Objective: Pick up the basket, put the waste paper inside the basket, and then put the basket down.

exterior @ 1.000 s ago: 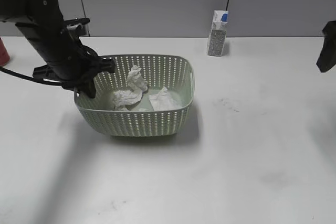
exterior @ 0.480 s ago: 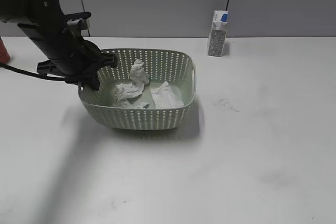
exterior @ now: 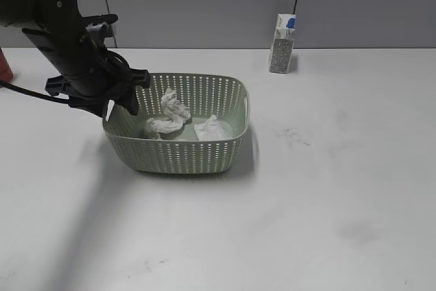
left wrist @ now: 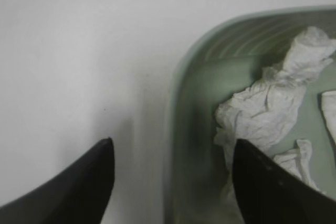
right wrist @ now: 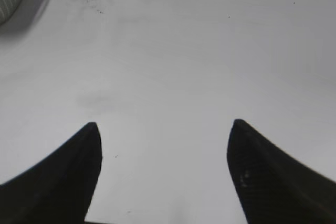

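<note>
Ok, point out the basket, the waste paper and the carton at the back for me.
basket [exterior: 180,158]: exterior view, on its slotted front wall.
waste paper [exterior: 170,115]: exterior view, on the twisted piece inside the basket.
carton [exterior: 281,52]: exterior view, on its grey side below the blue top.

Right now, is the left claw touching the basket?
Apart: in the left wrist view, the left claw straddles the basket wall with gaps on both sides.

no text can be read, not even on the carton [exterior: 282,52]
</note>
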Tool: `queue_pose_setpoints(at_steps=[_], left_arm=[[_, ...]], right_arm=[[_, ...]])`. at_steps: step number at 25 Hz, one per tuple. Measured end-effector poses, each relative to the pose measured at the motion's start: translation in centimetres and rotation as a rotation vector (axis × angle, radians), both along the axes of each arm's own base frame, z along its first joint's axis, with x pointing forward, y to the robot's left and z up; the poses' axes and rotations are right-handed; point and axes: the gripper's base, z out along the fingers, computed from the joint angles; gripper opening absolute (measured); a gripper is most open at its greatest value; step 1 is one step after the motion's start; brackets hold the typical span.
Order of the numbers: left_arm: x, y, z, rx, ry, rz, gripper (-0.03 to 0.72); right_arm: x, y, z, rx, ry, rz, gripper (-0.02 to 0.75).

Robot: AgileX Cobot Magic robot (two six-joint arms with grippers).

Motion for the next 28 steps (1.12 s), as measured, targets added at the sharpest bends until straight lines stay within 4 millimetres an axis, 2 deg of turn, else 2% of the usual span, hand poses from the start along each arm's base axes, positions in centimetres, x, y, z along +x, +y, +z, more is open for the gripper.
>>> queue_pose_setpoints(at_steps=[2, 4, 9, 13, 17, 23, 26, 28], left_arm=[[-0.1, 0.1, 0.2, 0.003, 0.0, -0.003, 0.564], [-0.2, 0.2, 1.0, 0.006, -0.019, -0.008, 0.603], [-0.7, 0.7, 4.5, 0.005, -0.118, -0.05, 0.624], [-1.3, 2.0, 7.1, 0.011, -0.159, -0.071, 0.624], [-1.7, 5.1, 9.4, 0.039, -0.183, -0.069, 0.622], [-2.7, 11.6, 12.7, 0.095, -0.208, -0.014, 0.62], [-4.3, 14.2, 13.8, 0.117, -0.198, 0.008, 0.614], [-6.1, 14.9, 14.5, 0.117, -0.216, 0.019, 0.608]], right_arm=[[-1.0, -0.1, -0.1, -0.004, -0.055, -0.008, 0.591], [-2.0, -0.4, -0.1, -0.002, -0.121, -0.034, 0.591], [-2.6, -0.8, -0.1, 0.018, -0.152, -0.091, 0.591], [-2.6, -0.8, -0.1, 0.031, -0.149, -0.097, 0.591], [-2.6, -0.8, -0.1, 0.037, -0.148, -0.066, 0.591], [-2.6, -0.8, -0.1, 0.043, -0.146, -0.035, 0.591], [-2.6, -0.8, -0.1, 0.043, -0.146, -0.035, 0.591], [-2.6, -0.8, -0.1, 0.044, -0.146, -0.035, 0.59]])
